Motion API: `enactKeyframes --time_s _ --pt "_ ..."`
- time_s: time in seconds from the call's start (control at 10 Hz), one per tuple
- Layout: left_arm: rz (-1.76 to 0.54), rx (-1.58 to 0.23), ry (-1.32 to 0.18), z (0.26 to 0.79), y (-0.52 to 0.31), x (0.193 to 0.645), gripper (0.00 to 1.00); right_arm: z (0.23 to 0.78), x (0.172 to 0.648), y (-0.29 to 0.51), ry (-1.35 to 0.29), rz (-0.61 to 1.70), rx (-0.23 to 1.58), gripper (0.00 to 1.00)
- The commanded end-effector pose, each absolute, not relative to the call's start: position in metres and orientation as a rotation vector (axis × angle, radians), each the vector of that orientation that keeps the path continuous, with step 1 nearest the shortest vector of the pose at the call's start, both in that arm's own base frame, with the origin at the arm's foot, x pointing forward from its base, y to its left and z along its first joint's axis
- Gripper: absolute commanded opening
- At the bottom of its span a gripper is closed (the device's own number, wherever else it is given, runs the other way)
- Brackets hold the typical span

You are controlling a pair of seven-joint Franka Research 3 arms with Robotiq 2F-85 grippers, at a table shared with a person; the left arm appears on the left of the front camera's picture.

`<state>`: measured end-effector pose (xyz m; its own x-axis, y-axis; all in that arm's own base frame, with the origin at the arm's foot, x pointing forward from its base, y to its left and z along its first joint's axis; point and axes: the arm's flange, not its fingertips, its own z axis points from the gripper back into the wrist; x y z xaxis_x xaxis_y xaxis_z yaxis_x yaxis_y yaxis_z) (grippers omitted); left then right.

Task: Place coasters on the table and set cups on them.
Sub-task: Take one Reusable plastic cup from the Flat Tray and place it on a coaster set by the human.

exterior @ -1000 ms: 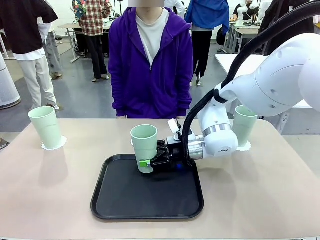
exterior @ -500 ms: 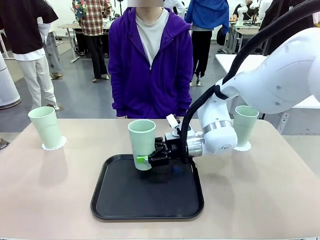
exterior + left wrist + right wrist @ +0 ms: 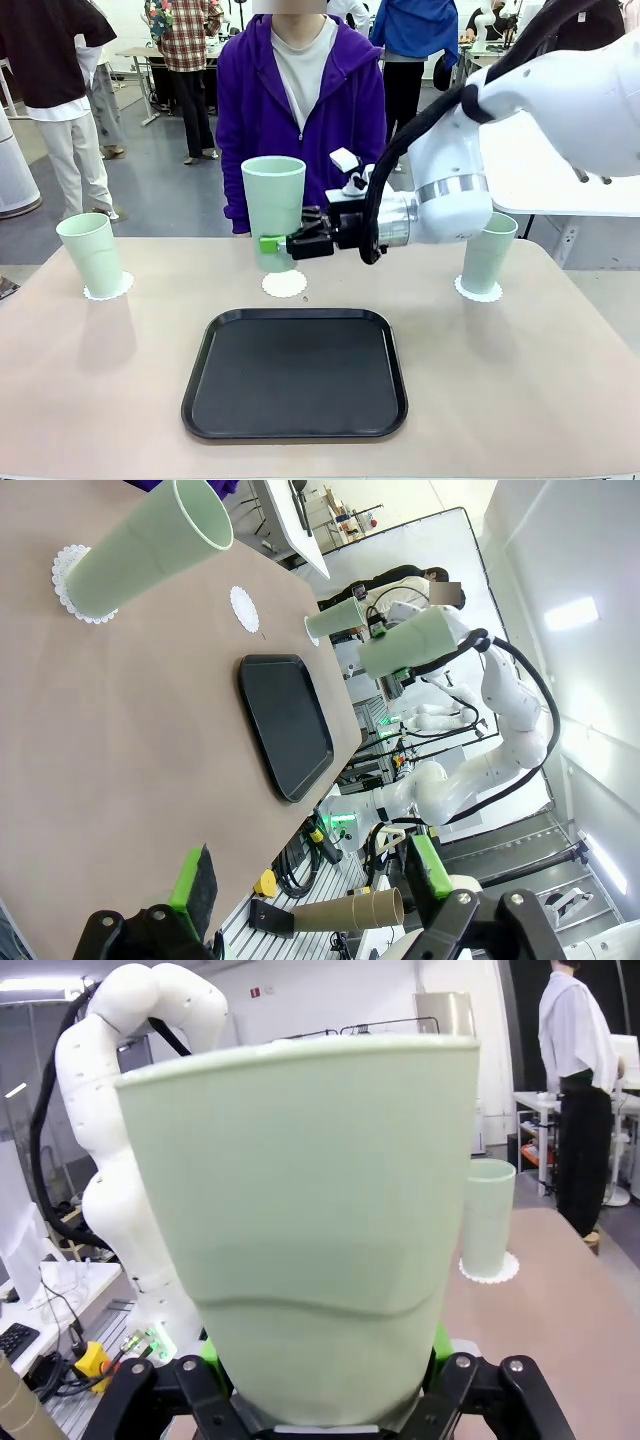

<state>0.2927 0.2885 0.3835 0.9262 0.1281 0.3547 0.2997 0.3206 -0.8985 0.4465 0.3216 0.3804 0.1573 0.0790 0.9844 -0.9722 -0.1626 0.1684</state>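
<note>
Cup (image 3: 273, 208) in the right gripper (image 3: 283, 242) has gone from just above the black tray (image 3: 296, 372) a second ago to well clear of it, now held upright in the air over the bare coaster (image 3: 284, 284) that lies on the table (image 3: 100, 370) just beyond the tray's far edge; its base hangs above the disc, not touching. The jaws pinch the cup's lower wall, green pads (image 3: 441, 1341) pressed to either side. The tray, which the cup was over before, is unmoved. Left cup (image 3: 91, 254) on its coaster (image 3: 108, 288) and right cup (image 3: 489, 252) on its coaster (image 3: 478, 290) have stayed put. A person in a purple hoodie (image 3: 300, 120) stands at the far side. The left gripper (image 3: 310, 878) hangs off the table's edge, jaws spread, gripping nothing.
</note>
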Motion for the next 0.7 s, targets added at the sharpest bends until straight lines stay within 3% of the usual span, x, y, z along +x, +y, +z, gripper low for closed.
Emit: enactKeyframes --time_s 0.0,0.6 --pt "-0.116 -1.250 -0.406 0.385 0.289 0.291 1.00 0.390 0.438 0.330 -0.929 1.280 1.327 0.18" --pt "-0.116 -1.250 -0.406 0.385 0.289 0.291 1.00 0.397 0.438 0.331 -0.966 1.269 1.345 0.18"
